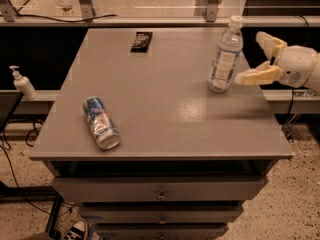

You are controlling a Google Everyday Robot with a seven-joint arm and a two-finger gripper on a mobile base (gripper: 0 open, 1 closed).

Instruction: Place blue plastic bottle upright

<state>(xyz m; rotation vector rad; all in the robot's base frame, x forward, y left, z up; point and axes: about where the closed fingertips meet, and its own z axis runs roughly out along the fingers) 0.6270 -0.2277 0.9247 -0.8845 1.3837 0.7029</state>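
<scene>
The cream two-finger gripper [261, 60] hovers over the right edge of the grey table [165, 134], spread wide and empty. Just to its left stands the clear plastic bottle with blue label and white cap [226, 54], upright and just released. The bottle is probably light, thin-walled and easily tipped, so any regrasp belongs at the labelled mid-body. Farther left lie a blue-and-silver metal can [101, 122] and a dark flat packet [141, 41] — neither obstructs.

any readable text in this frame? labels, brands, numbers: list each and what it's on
Nothing here can be read as words or numbers.
blue plastic bottle: blue-and-white label, print too blurred to read.
drink can: blue and silver print, too blurred to read.
dark packet: light marks, unreadable.
pump bottle: no lettering visible.
tool, open, just right of the bottle: no markings seen.
</scene>
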